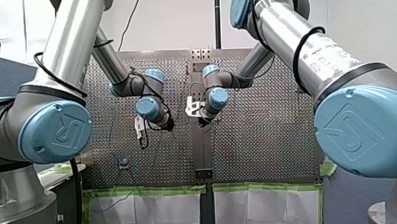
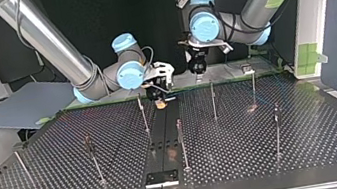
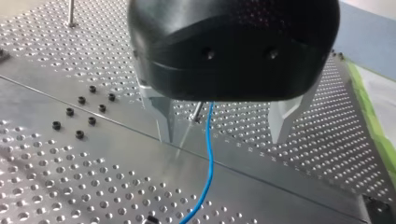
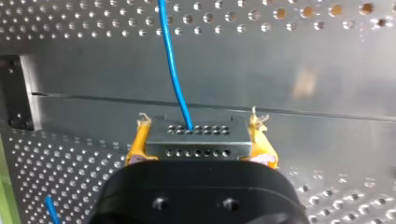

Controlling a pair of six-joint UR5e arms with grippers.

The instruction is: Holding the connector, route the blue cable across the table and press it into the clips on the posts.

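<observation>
Your right claw (image 4: 200,127) is clenched on the connector (image 4: 198,145). From the connector, the blue cable (image 4: 173,65) seems to pass untouched through your released left claw (image 3: 223,135).

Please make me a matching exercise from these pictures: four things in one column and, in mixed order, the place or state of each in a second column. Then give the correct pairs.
Things
1. connector
2. blue cable
3. left end effector
4. posts

Places or states
A. open, its metal fingers well apart
B. upright on the perforated table
C. clamped between the yellow pads of the right end effector
D. comes out of the connector and, in the left wrist view, hangs between open fingers

Pairs: 1-C, 2-D, 3-A, 4-B
</observation>
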